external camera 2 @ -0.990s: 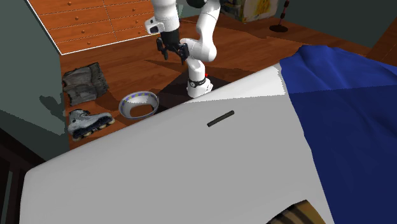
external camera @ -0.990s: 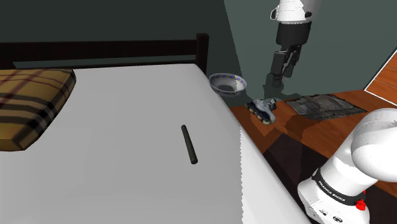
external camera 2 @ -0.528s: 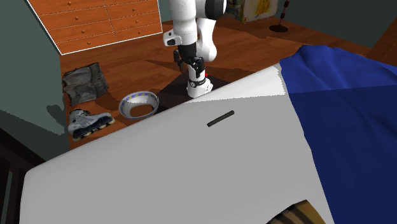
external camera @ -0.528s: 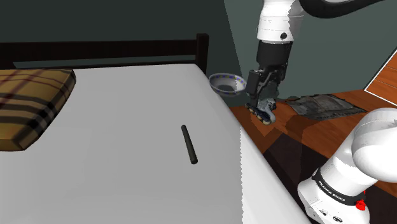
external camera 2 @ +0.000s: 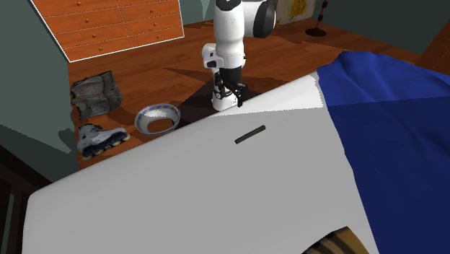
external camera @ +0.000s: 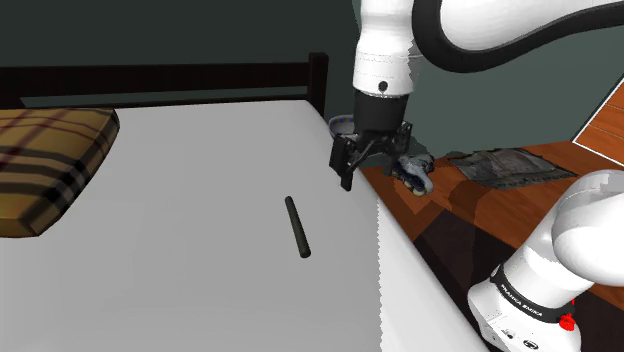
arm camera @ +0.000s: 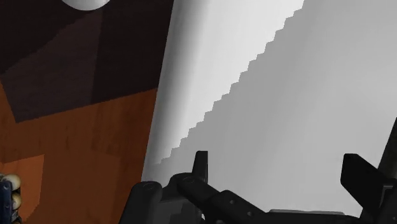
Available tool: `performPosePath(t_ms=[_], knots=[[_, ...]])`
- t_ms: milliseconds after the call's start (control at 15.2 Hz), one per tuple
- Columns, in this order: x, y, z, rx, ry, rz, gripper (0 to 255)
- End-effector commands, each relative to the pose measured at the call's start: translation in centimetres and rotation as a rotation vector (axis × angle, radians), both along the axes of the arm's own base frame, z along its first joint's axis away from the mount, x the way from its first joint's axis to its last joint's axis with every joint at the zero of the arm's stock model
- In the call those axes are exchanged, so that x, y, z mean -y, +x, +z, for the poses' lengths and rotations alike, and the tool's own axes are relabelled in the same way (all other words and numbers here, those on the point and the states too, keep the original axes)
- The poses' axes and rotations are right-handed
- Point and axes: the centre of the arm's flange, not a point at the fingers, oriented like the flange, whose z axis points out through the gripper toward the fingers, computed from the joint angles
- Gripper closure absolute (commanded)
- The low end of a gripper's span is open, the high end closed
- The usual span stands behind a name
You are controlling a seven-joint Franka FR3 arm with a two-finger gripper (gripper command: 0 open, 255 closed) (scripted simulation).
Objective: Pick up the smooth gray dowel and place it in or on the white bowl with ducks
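The dark grey dowel point(external camera: 297, 227) point(external camera 2: 250, 134) lies flat on the white bed point(external camera: 180, 210), near the edge that faces the stand. My gripper point(external camera: 346, 177) point(external camera 2: 231, 95) hangs open over that bed edge, above the dowel and to its right in the shoulder view, holding nothing. In the wrist view its fingers point(arm camera: 200, 164) stand wide apart over the white sheet point(arm camera: 299, 95). The white bowl with a blue-dotted rim point(external camera 2: 158, 118) stands at about mattress height beside the bed. In the shoulder view the arm covers most of the bowl point(external camera: 340, 124).
An inline skate point(external camera: 414, 171) point(external camera 2: 101, 138) and a grey crumpled bundle point(external camera: 510, 165) point(external camera 2: 94, 95) lie on the floor near the bowl. A plaid pillow point(external camera: 45, 165) and a dark headboard point(external camera: 160, 78) sit at the bed's far end. A blue blanket point(external camera 2: 393, 108) covers part of the bed.
The arm has swung from above the floor by the skate, down and over to the bed's edge, nearer the dowel. The fingers stayed open. Dowel and bowl have not moved.
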Motion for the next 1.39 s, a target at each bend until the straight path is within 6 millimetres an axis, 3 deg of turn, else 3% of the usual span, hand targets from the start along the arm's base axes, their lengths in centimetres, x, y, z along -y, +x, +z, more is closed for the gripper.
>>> performPosePath(t_ms=[0,528,1056,1320], knots=[[-2.4,0.8,-0.7,0.012,0.006,-0.045,0],[-10.9,4.9,-3.6,0.060,0.020,-0.211,0],[-11.3,4.9,-7.6,0.060,0.020,-0.214,0],[-11.3,4.9,-7.6,0.060,0.020,-0.214,0]])
